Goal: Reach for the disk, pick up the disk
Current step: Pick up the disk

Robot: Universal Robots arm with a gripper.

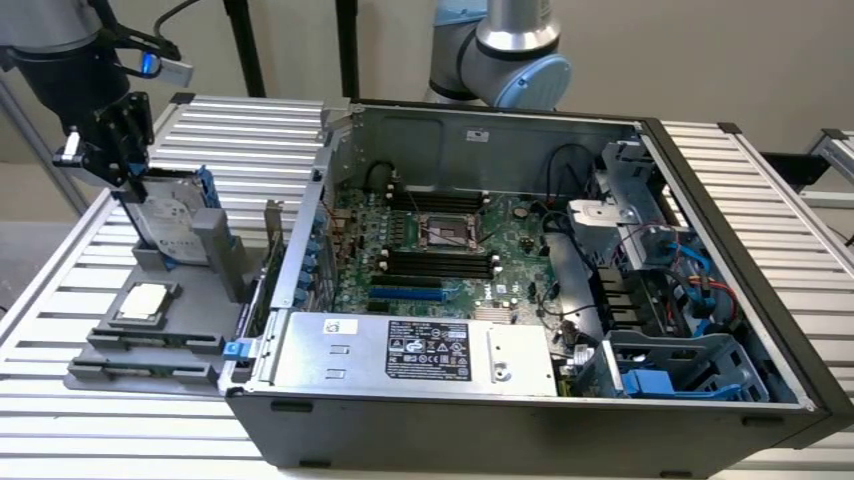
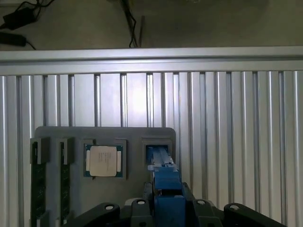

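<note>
Disk (image 1: 171, 225), one, upright, end effector (image 1: 123, 182) at top edge

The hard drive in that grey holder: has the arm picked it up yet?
Not yet. Done: the reach; the gripper is at the top edge of the hard drive. In hand: taking hold of its blue bracket, though a firm grip can't be confirmed. Left: the lift; the drive stands upright in its slot in the grey holder.
</note>
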